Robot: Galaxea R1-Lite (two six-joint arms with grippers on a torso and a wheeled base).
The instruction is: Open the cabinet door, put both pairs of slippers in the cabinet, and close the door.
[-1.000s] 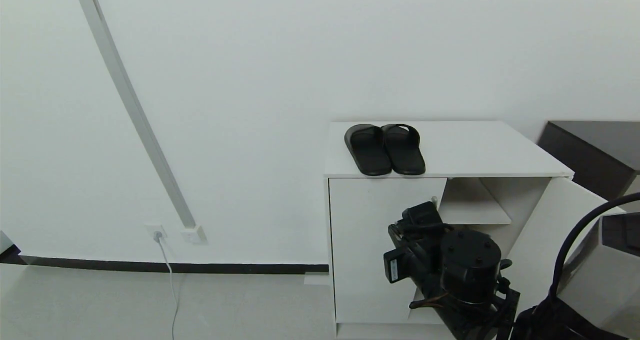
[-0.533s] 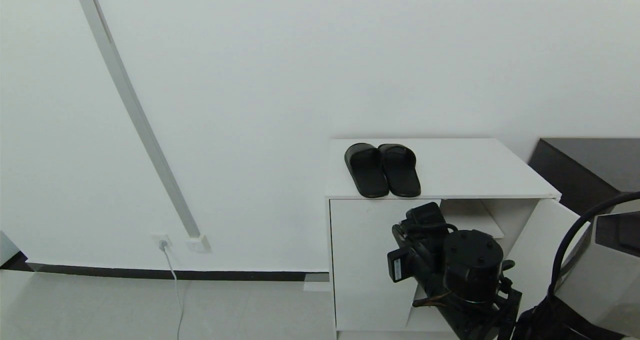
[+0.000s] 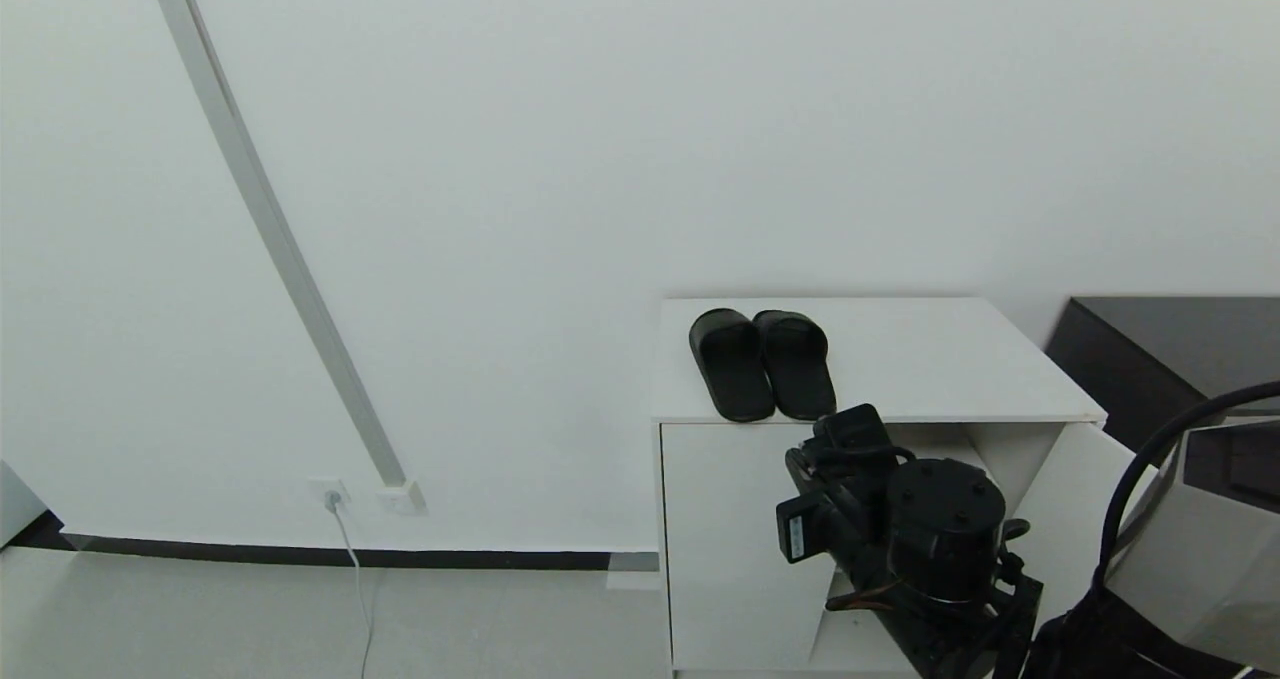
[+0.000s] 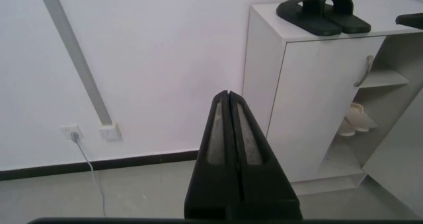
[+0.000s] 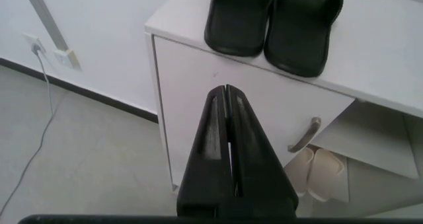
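Note:
A pair of black slippers (image 3: 760, 364) lies on top of the white cabinet (image 3: 900, 359), near its left end. The cabinet's left door (image 3: 735, 544) is closed and its right door (image 3: 1065, 529) is swung open. A pair of beige slippers (image 5: 316, 174) lies on a lower shelf inside, behind the left door's handle (image 5: 304, 137). My right gripper (image 5: 227, 128) is shut with nothing in it, in front of the left door and below the black slippers (image 5: 274, 16). My left gripper (image 4: 228, 138) is also shut and holds nothing, well off to the cabinet's (image 4: 317, 112) left.
A dark piece of furniture (image 3: 1180, 349) stands right of the cabinet. A wall socket (image 3: 330, 494) with a hanging cable and a slanted grey conduit (image 3: 270, 229) are on the wall to the left. Bare floor (image 3: 300, 619) lies left of the cabinet.
The head camera has moved, so the cabinet and slippers sit lower in the picture and look longer from front to back. The right arm keeps its place in front of the cabinet.

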